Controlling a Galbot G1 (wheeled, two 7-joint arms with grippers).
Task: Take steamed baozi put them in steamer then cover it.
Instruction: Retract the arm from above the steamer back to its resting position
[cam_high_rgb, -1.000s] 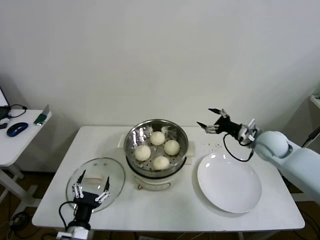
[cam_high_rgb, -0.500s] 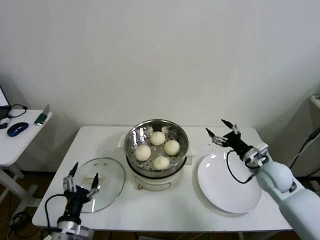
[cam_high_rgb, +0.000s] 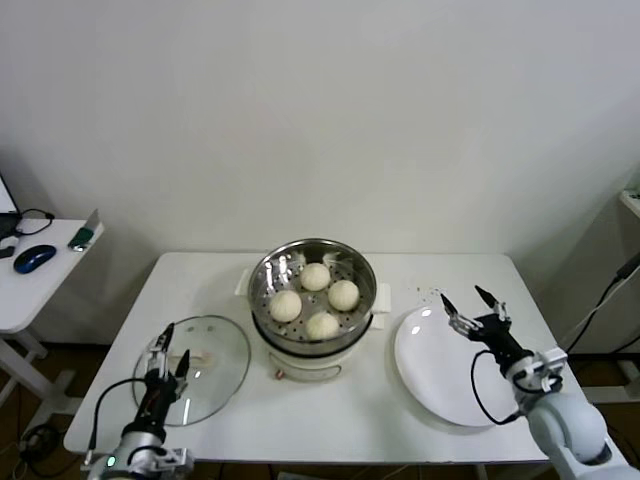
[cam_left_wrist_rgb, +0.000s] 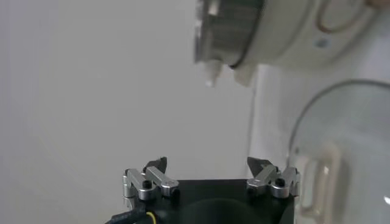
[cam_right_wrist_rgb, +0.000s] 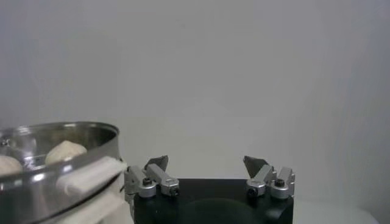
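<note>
Four baozi (cam_high_rgb: 314, 297) are sitting inside the steamer (cam_high_rgb: 312, 300) at the middle of the table (cam_high_rgb: 400, 420). The left gripper (cam_high_rgb: 167, 350) is hovering with fingers spread wide and empty over the glass lid (cam_high_rgb: 205, 365), which is lying flat just left of the steamer. The right gripper (cam_high_rgb: 473, 305) is hanging wide and empty over the white plate (cam_high_rgb: 440, 385) on the steamer's right.

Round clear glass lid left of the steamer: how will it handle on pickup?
The round clear glass lid is probably rigid, fragile and heavy for its size. Lying flat on the white table, it shouldn't roll. Smooth glass looks slippery, so its pale handle seems the safer grip.
</note>
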